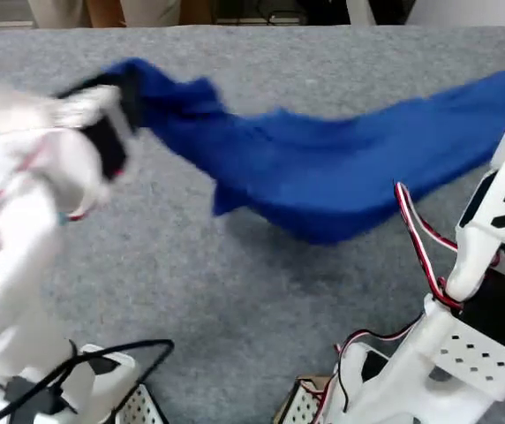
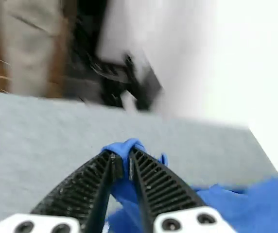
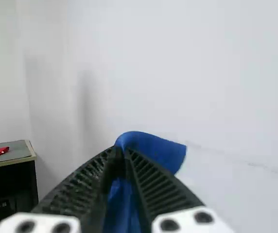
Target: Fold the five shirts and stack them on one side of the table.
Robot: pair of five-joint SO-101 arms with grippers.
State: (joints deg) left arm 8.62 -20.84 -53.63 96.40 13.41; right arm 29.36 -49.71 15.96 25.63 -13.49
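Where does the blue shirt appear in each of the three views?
High view: blue shirt stretched across the upper half, from the left to the right edge.
Left wrist view: pinched in the left gripper.
Right wrist view: pinched in the right gripper.
Shared landmark: grey table, high and left wrist views.

A shirt (image 1: 323, 168) hangs stretched above the table (image 1: 235, 291), running from the far left across to the far right edge, its middle sagging lowest. The left gripper (image 2: 122, 158) pinches the shirt's left end and the right gripper (image 3: 122, 153) pinches its right end. The left arm's base (image 1: 85, 380) and the right arm's base (image 1: 411, 371) stand at the table's near edge, well apart.
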